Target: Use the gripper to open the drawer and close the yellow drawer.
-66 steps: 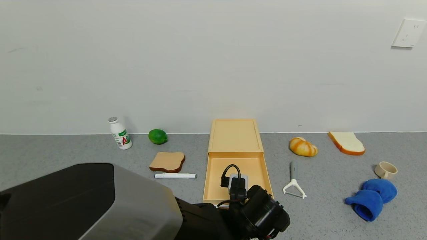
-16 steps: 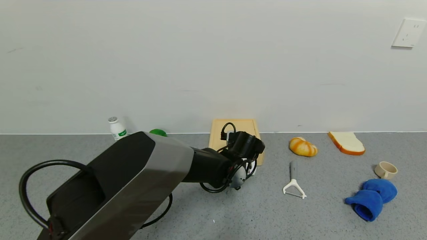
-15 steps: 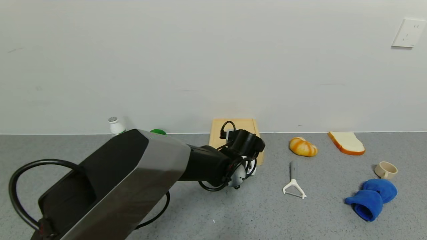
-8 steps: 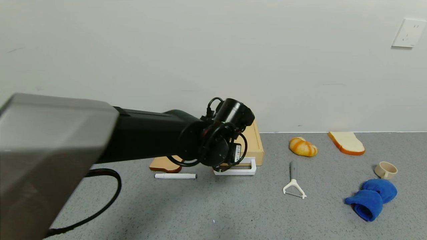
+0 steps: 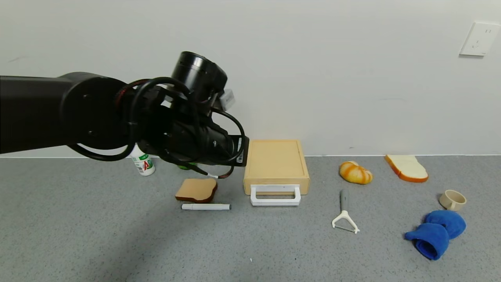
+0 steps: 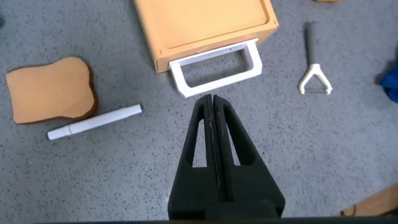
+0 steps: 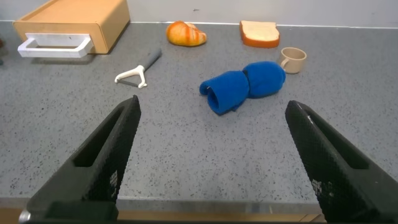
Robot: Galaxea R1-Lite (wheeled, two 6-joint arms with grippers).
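Observation:
The pale yellow drawer [image 5: 276, 160] stands against the back wall, its tray fully in and its white loop handle [image 5: 275, 196] lying at the front. My left arm [image 5: 184, 117] is raised above the table, left of the drawer. In the left wrist view the left gripper [image 6: 210, 98] is shut and empty, hovering just in front of the handle [image 6: 217, 65] and apart from it. My right gripper [image 7: 211, 143] is open and empty, low over the table's near right edge; the drawer [image 7: 74, 25] shows far off in its view.
A tan toast slice [image 5: 196, 190] and a white marker [image 5: 206, 206] lie left of the drawer, with a small bottle [image 5: 144, 164] behind them. To the right lie a peeler [image 5: 344, 213], a croissant [image 5: 355, 172], white bread [image 5: 406, 167], a cup [image 5: 452, 199] and a blue cloth [image 5: 436, 231].
The drawer tray, earlier pulled out, has been pushed in by my left gripper. The left arm has since lifted up and swung left, away from the handle.

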